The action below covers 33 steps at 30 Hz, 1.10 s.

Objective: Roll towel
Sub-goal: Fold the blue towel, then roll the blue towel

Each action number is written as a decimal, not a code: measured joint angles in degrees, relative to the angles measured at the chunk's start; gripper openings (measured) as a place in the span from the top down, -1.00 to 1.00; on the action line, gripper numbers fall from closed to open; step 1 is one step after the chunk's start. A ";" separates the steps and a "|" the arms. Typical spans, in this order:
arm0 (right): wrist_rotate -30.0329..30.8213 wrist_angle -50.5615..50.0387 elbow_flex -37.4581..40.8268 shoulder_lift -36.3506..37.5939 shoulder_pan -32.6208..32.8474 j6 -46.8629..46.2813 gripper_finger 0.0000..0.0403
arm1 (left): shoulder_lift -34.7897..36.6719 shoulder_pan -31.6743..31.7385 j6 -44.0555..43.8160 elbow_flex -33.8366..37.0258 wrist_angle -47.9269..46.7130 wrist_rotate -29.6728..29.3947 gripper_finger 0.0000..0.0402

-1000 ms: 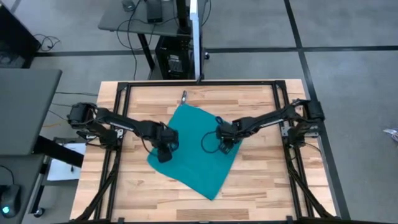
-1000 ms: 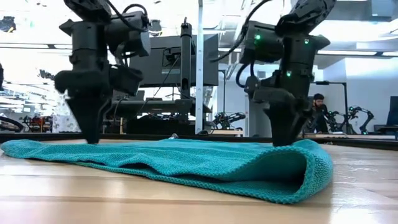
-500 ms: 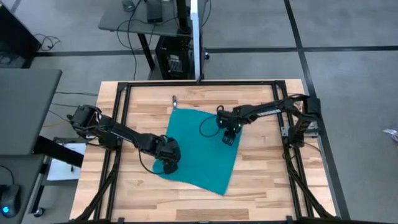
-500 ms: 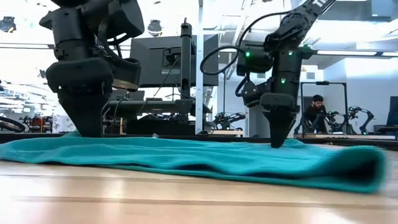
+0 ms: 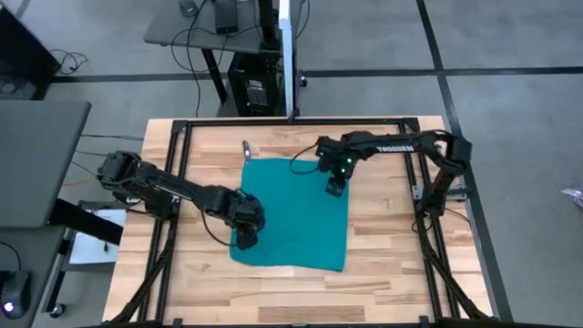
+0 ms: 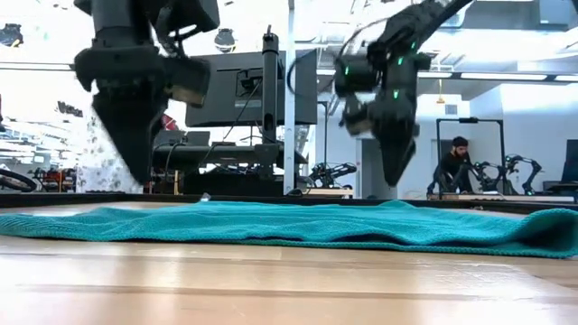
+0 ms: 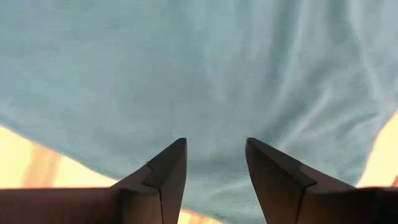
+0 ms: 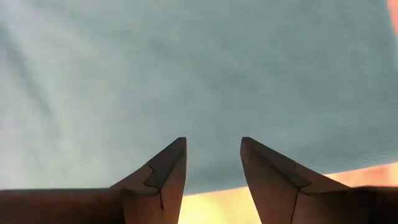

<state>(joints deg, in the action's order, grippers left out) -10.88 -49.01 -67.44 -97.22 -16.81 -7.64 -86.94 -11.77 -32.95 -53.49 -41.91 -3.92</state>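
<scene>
The teal towel (image 5: pixel 296 214) lies mostly flat and spread out on the wooden table, its edges about square with the table's edges. My left gripper (image 5: pixel 246 240) hovers over the towel's near left corner, fingers open and pointing down, clear of the cloth in the low view (image 6: pixel 135 176). My right gripper (image 5: pixel 335 189) hovers over the far right part of the towel, also open and pointing down (image 6: pixel 391 179). Both wrist views show towel and bare wood beyond the open fingers, with nothing between them.
A black frame rail (image 5: pixel 182 182) runs around the tabletop. A small grey object (image 5: pixel 244 144) lies just beyond the towel's far left corner. Bare wood (image 5: pixel 273 292) shows near the front edge. A person (image 6: pixel 461 162) is far behind the table.
The towel has been turned about on the table, from a diamond lie to square with the edges, and its raised fold still stands. Both grippers have come up off the cloth. The right one has gone toward the far edge, the left one slightly toward the near edge.
</scene>
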 joint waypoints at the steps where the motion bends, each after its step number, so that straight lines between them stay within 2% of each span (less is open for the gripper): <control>1: -0.09 0.01 0.25 1.40 1.44 -1.36 0.27 | 0.89 0.24 0.52 0.00 -0.06 -0.15 0.25; 7: 0.79 1.32 0.46 10.34 13.02 -11.59 0.27 | 5.82 0.87 3.30 -0.11 -0.37 1.36 0.25; 10: 3.70 3.49 0.44 13.86 20.48 -15.86 0.27 | 7.02 0.87 3.56 -0.13 0.55 1.75 0.25; 13: 4.67 6.17 0.44 15.79 27.14 -21.33 0.27 | 6.97 0.97 5.29 -0.13 2.98 0.70 0.25; 16: 4.79 13.20 0.44 16.01 32.06 -22.16 0.27 | 7.04 1.03 7.85 -0.13 7.48 -1.22 0.25; 18: 4.94 16.81 0.44 15.53 33.65 -22.10 0.27 | 7.04 1.16 10.08 -0.13 9.99 -1.41 0.25; 21: 6.20 16.52 0.42 15.38 34.06 -23.00 0.26 | 7.04 1.73 13.70 -0.47 11.16 -0.31 0.24; 26: 6.54 15.68 -0.99 16.60 33.94 -24.70 0.14 | 7.04 2.01 17.80 -6.00 2.41 2.77 0.11; 29: 7.10 14.35 -3.93 16.86 35.34 -24.75 0.01 | 7.04 -0.46 20.27 -10.61 -2.40 3.23 -0.01; 33: 11.72 12.39 -5.66 16.30 39.87 -23.15 -0.13 | 7.10 -6.75 23.74 -14.43 -6.41 1.18 -0.10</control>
<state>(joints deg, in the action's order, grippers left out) 0.84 -36.62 -73.10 -80.93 23.06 -30.79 -79.83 -18.52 -9.21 -67.93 -48.32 -2.74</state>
